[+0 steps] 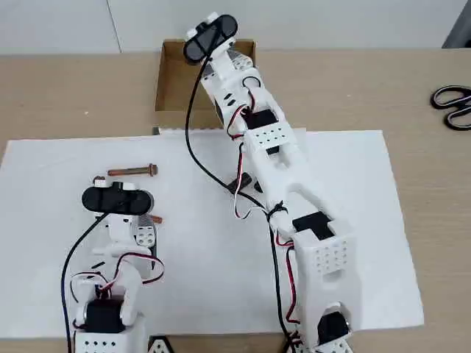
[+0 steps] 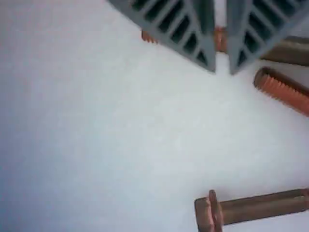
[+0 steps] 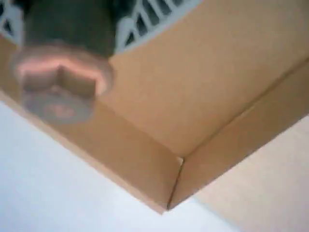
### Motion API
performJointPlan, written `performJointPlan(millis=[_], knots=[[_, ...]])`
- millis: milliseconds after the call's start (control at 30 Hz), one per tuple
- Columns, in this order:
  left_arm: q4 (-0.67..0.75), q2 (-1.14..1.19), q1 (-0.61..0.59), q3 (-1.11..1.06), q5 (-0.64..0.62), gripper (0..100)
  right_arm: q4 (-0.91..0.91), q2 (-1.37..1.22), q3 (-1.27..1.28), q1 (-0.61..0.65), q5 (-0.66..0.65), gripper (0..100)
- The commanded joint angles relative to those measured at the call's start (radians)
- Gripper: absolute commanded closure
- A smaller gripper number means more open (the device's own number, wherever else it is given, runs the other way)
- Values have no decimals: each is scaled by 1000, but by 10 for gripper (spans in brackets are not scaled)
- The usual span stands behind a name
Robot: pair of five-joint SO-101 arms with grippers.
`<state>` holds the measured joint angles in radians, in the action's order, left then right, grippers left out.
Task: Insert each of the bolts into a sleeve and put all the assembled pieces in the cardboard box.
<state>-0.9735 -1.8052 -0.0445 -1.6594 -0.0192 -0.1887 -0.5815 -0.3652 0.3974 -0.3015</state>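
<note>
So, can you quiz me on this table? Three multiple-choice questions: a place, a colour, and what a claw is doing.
1. The scissors lie: A in the box; B on the paper; C on the bare table.
2. The paper sheet is: A white; B blue; C black.
3. The right gripper is: A open, empty; B shut on a bolt piece; C shut on scissors.
C: they lie on wood beside the sheet. A: it shows white. B: it grips the piece above the cardboard box.

White plastic arms (image 1: 287, 169), black servos (image 1: 313, 223), oval black wrist cameras (image 1: 210, 37), looping black cables (image 1: 193, 140), grey ribbed jaws
</note>
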Motion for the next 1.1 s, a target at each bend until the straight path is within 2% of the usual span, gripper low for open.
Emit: performJointPlan(millis=[0,100,300,500,567,733,800,900,1067], knots=[[15,-11,2,2,-3,994,-24,22,-84,-10,-32,861],[15,-11,3,2,-2,994,-99,22,-120,-15,-31,785],[15,-11,3,2,-2,994,-265,24,-272,-21,-31,790],[15,-11,2,2,-3,994,-657,36,-512,-19,-25,790],[15,-11,0,2,-5,994,-789,54,-591,-19,0,818],[15,-11,-3,2,-6,994,-1029,97,-709,-12,64,998],[15,-11,-3,2,-6,994,-1125,117,-733,-12,68,977],[15,-11,0,2,-6,994,-1271,150,-756,-8,72,996],[15,-11,2,2,-6,994,-1481,217,-767,-13,301,995]])
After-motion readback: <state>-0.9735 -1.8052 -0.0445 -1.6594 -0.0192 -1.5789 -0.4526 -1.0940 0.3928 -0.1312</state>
